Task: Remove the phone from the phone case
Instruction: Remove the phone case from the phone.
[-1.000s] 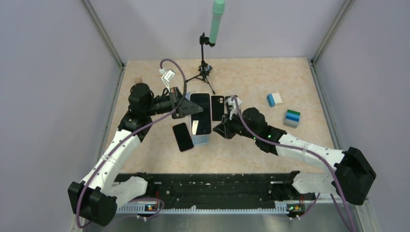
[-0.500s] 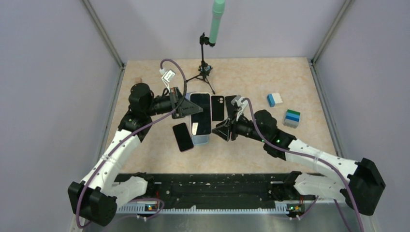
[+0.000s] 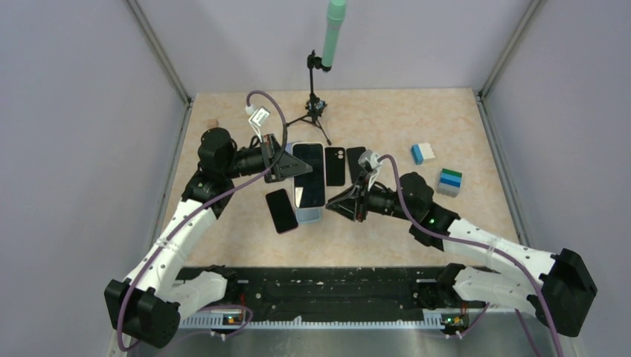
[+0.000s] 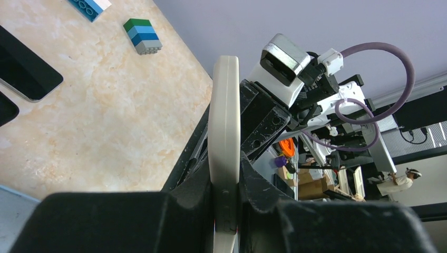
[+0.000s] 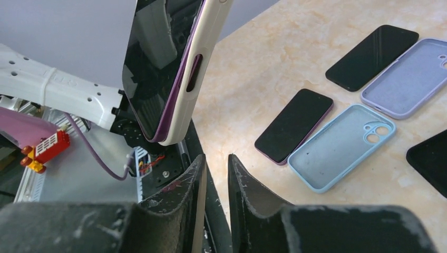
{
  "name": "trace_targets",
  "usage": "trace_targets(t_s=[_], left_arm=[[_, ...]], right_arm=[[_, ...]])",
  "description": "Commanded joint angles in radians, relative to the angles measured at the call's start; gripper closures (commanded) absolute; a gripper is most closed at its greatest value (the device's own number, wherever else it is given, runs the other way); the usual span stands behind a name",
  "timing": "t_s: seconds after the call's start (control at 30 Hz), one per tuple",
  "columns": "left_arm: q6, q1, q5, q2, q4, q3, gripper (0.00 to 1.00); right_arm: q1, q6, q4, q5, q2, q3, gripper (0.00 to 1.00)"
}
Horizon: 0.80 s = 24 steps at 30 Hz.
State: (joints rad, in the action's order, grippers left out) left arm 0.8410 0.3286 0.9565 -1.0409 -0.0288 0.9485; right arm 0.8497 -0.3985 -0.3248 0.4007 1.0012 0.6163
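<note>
Phone [image 5: 158, 58] inside cream phone case [image 5: 208, 47], clamped between the 2 fingers of the left gripper [image 4: 225, 174] and held up off the table [image 5: 263, 68]. Seen edge-on from the left wrist: case rim running straight out from between those jaws, 1 finger pressed tight on each broad side. Dark screen on 1 face, purple phone edge showing along the case lip (side cutout in the cream wall turned toward the right wrist camera).

Right gripper [image 5: 215, 163] just short of the held phone's lower end, jaws a narrow slit apart with nothing between them. Held phone up and to the left of those fingertips, near them; contact not clear from either view.

Beyond and to the right of the right jaws, flat on the table: 1 small dark phone [image 5: 294, 124] with a purple edge, just beside an empty light-blue case [image 5: 340, 145] lying open side up. Farther out in the same direction: 1 lilac case [image 5: 411, 79], also open side up, and 1 black phone [image 5: 371, 58] next to it. Corner of another black slab at the right margin, too cropped to name.

Out past the left jaws and off to their left, well apart from them: green-and-blue block stack [image 4: 142, 36] and blue-and-white block [image 4: 89, 5], both on the table.
</note>
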Motion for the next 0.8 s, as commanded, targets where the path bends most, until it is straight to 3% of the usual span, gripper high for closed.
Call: trace_targets(t_s=[0.0,0.1,0.37,0.77], left_arm=[[0.006,-0.002,0.001,0.031,-0.056,0.044,1.00],[0.006,-0.002,-0.005,0.033,-0.056,0.042,1.00],[0.020,-0.002,0.003,0.033,-0.068,0.040,1.00],[0.036,-0.002,0.025,0.029,-0.093,0.035,1.00]], right_arm=[[-0.006,-0.009,-0.055,0.029,-0.036,0.009,0.81],[-0.006,-0.017,-0.069,0.043,-0.046,0.008,0.81],[-0.006,-0.050,-0.128,0.073,-0.052,0.005,0.67],[-0.006,-0.067,-0.138,0.017,-0.042,0.012,0.67]])
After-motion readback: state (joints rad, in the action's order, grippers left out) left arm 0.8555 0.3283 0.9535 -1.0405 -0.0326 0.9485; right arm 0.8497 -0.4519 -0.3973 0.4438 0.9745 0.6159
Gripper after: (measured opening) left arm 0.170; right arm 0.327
